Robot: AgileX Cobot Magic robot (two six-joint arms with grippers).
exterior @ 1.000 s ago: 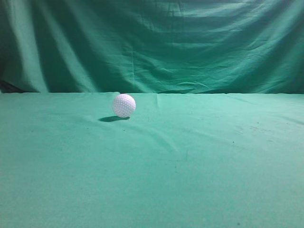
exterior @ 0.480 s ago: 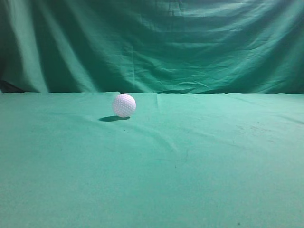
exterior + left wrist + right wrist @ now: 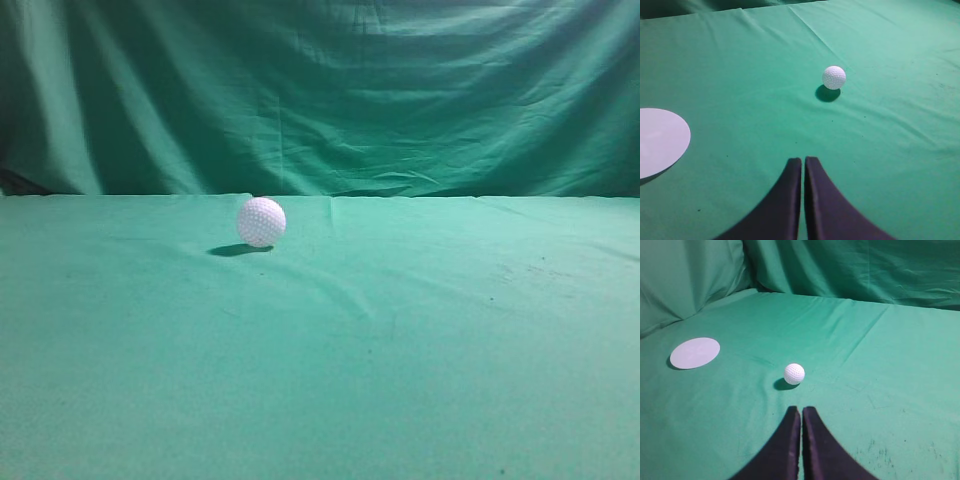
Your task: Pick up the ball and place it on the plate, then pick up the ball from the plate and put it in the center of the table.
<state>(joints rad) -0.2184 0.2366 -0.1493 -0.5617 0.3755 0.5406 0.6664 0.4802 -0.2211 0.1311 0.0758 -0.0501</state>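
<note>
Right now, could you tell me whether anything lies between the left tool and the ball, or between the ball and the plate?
Nothing visible does. In the left wrist view only bare green table cloth lies between the closed left tool and the ball, and likewise between the ball and the plate at the left edge.

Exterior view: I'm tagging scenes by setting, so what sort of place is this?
Probably a staged robot test bench, not a home: green cloth covers the table, a green curtain hangs behind, and only a ball and plate are out.
</note>
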